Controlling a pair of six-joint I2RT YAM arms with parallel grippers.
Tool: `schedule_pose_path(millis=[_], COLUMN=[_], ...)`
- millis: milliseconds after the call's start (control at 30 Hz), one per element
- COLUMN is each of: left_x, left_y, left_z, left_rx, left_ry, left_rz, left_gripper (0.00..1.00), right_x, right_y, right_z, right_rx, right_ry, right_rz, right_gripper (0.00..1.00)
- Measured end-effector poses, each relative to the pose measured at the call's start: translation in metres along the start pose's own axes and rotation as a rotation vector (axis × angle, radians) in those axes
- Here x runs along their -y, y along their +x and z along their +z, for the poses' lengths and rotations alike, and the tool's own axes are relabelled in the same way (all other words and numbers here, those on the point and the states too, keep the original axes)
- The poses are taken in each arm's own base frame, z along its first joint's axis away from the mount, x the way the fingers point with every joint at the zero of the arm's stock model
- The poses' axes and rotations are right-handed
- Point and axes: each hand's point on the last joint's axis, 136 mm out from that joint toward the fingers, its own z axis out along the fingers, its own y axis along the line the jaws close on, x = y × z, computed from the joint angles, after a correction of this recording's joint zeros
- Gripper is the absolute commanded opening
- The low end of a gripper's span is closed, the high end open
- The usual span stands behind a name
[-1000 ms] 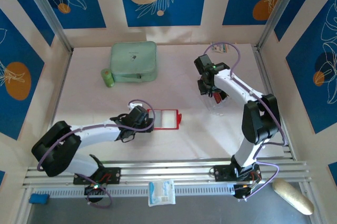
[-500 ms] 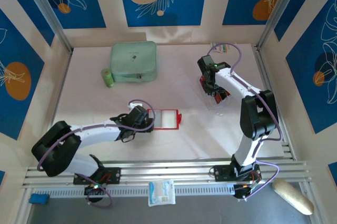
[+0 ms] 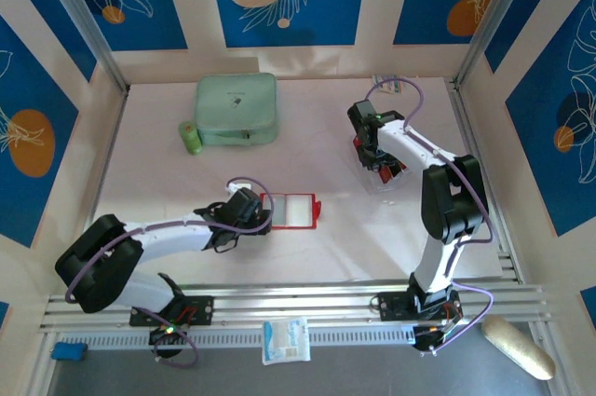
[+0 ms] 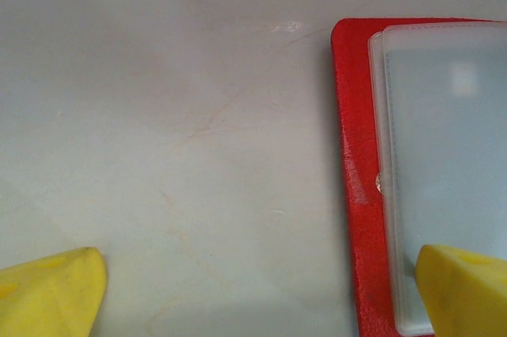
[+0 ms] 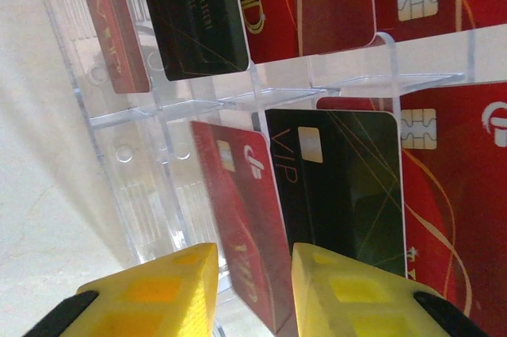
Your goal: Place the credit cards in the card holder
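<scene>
ok so the right gripper (image 5: 253,273) is down in the clear tiered stand (image 5: 119,123) over on the right side of the table, with one yellow finger on each side of a red credit card (image 5: 238,218). That card stands on its edge, with its long axis running straight away from the fingertips and a black VIP card (image 5: 341,186) just beside it. The jaws are narrowed around it, but I honestly can't tell if they're actually pinching it. Looks like the grab step to me, with nothing in the wallet so far

The card holder (image 3: 296,211) lies open and flat mid-table, well apart from the stand and to its left. The left gripper (image 4: 261,281) is spread wide and holding nothing, one fingertip over the holder's clear sleeve (image 4: 444,155). So the left arm is way nearer the holder and the right arm nearer the cards. My guess is the card has to lift out along that long axis, then travel left
</scene>
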Motion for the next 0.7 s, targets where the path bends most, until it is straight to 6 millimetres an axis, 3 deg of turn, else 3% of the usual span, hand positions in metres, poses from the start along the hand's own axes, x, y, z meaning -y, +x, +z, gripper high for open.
schedule_pose_path(millis=[300,700], left_x=[-0.0005,-0.001], left_y=[-0.0001,-0.0003], left_z=[0.0003,0.0006], left_rx=[0.003,0.007], left_ry=[-0.002,-0.003], left_rz=[0.0,-0.001], left_gripper=[1.0,1.0], right_x=[0.0016,-0.006], right_y=[0.001,0.0025], right_z=[0.0052,0.0055], right_rx=[-0.01,-0.019], right_ry=[0.031,-0.016], right_rz=[-0.01,-0.012], right_gripper=[0.31,0.13])
